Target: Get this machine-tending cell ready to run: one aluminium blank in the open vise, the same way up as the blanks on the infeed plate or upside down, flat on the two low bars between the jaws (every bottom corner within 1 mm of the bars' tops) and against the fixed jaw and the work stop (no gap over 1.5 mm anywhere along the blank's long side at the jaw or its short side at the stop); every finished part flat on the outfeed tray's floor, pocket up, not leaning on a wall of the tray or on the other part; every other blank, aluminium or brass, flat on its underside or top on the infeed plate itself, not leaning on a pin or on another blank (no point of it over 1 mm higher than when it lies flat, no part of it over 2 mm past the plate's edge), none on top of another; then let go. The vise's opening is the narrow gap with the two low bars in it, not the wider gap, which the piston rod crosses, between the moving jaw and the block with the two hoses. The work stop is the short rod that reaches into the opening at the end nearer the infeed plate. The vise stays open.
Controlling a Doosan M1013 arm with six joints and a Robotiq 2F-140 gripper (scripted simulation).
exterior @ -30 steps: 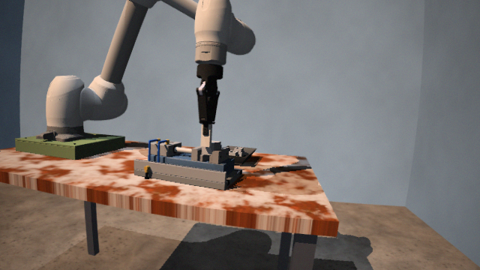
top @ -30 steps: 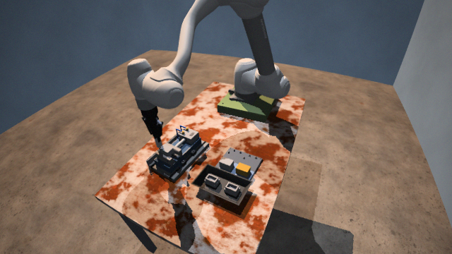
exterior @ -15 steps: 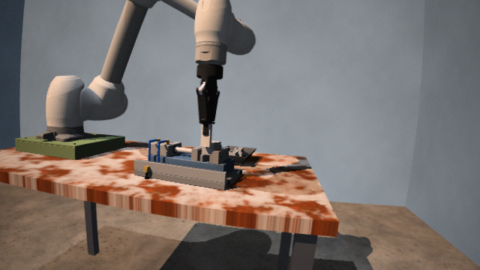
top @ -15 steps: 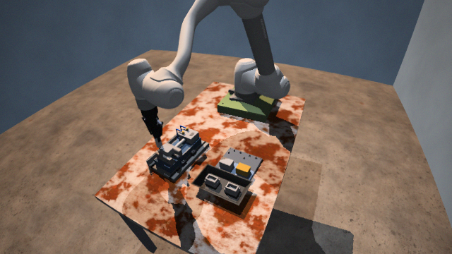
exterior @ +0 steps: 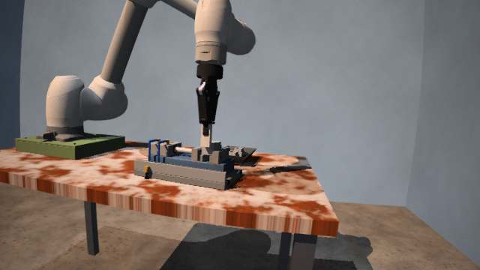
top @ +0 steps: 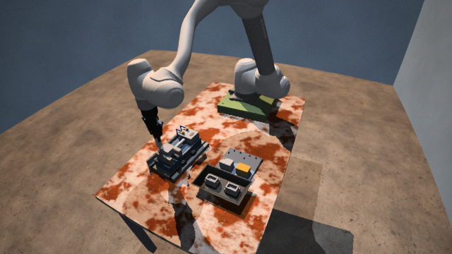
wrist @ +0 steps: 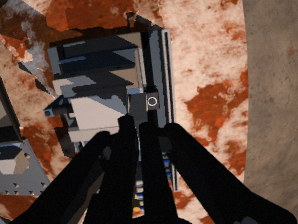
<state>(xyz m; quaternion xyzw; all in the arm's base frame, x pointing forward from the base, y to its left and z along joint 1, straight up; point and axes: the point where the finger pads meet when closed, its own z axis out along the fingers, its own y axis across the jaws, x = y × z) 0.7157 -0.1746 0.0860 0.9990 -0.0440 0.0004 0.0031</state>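
The vise [top: 170, 165] [exterior: 187, 161] [wrist: 95, 67] sits right under the clenched gripper [top: 159, 144] [exterior: 206, 142] [wrist: 140, 104], its long axis running, seen from the top, near left to far right.

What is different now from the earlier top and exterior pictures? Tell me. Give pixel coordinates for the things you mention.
Nothing visibly changed. The end effector [top: 159, 144] [exterior: 205, 145] is shut and stays down at the vise [top: 167, 164] [exterior: 187, 165]. The two finished parts [top: 212, 180] [top: 232, 189] remain in the outfeed tray [top: 217, 197], and the grey blank [top: 227, 164] and yellow blank [top: 243, 169] on the infeed plate [top: 252, 160].
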